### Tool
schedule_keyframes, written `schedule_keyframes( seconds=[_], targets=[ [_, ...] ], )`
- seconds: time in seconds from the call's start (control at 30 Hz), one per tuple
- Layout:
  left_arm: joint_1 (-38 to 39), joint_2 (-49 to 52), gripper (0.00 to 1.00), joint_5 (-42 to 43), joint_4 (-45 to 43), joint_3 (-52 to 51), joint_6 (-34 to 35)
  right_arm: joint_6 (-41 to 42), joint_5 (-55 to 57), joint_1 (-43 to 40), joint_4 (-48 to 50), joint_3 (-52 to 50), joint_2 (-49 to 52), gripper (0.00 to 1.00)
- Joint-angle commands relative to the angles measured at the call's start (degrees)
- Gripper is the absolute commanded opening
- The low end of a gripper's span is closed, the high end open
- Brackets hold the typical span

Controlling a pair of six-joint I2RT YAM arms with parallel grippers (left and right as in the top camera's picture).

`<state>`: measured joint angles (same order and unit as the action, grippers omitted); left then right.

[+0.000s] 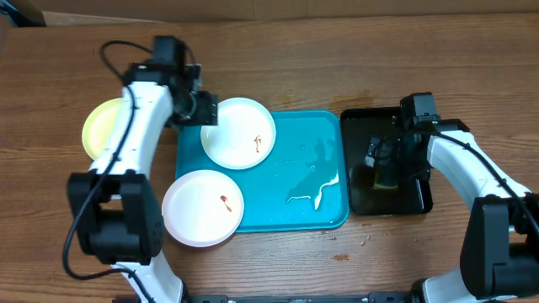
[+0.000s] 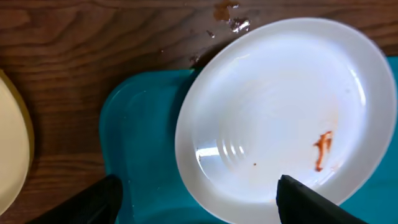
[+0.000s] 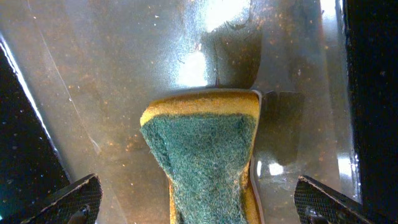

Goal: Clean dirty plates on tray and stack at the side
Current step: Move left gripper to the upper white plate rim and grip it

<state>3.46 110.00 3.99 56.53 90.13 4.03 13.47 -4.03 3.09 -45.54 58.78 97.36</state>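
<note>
Your left hand [image 2: 199, 186] hangs spread wide, holding nothing. The rim of a white plate [image 2: 280, 99] lies between its fingers, red smear [image 2: 322, 149] near one fingertip. That plate sits on the turquoise tray [image 2: 137, 124], overhanging its edge. Beyond the other finger, the pale yellow plate [image 1: 103, 126] lies on the tabletop [image 1: 337, 67]. Behind the hand, a second white plate [image 1: 203, 207] overlaps the tray's corner. Your right hand [image 3: 198, 186] gapes wide above the black tray [image 3: 124, 74], sponge [image 3: 199, 149] between its fingers, clear of both.

Wooden table [image 1: 337, 76], turquoise tray [image 1: 313, 215], black tray [image 1: 358, 126], pale yellow plate [image 1: 99, 126]
</note>
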Motion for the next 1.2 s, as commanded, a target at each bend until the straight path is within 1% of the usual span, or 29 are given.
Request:
schedule_keyframes(
  seconds=[0.0,0.2,0.33,0.4,0.6,0.7,0.77,0.9,1.03,1.1,1.17],
  targets=[
    [1.11,2.29,0.8,-7.19,-1.29,-0.83,-1.07,0.07,0.55,0.15,0.31,0.2,-0.17,1.0],
    [0.96,6.45,0.75,-6.27,-2.4,-0.83,-1.18,0.07,0.55,0.15,0.28,0.2,-0.17,1.0],
    [1.22,8.83,0.71,2.03,-2.38,-0.83,-4.11,0.07,0.55,0.15,0.31,0.2,-0.17,1.0],
    [1.31,9.49,0.69,3.76,-2.14,-0.83,-4.02,0.07,0.55,0.15,0.31,0.2,-0.17,1.0],
    [1.55,9.6,0.55,4.09,-0.15,-0.83,-3.78,0.07,0.55,0.15,0.28,0.2,-0.17,1.0],
    [1.55,9.62,0.54,6.84,0.94,-0.83,-3.8,0.07,0.55,0.15,0.28,0.2,-0.17,1.0],
    [1.55,9.62,0.55,9.66,1.7,-0.83,-3.8,0.07,0.55,0.15,0.28,0.2,-0.17,1.0],
    [1.55,9.6,0.57,12.68,3.58,-0.83,-3.8,0.07,0.55,0.15,0.31,0.2,-0.17,1.0],
    [1.55,9.62,0.66,12.22,4.28,-0.83,-3.85,0.07,0.55,0.15,0.33,0.2,-0.17,1.0],
    [1.55,9.62,0.66,11.45,3.17,-0.83,-3.82,0.09,0.52,0.15,3.52,0.2,-0.17,1.0],
    [1.55,9.62,0.65,9.73,1.75,-0.83,-3.17,0.07,-1.33,0.15,3.63,0.22,-0.17,1.0]
  ],
)
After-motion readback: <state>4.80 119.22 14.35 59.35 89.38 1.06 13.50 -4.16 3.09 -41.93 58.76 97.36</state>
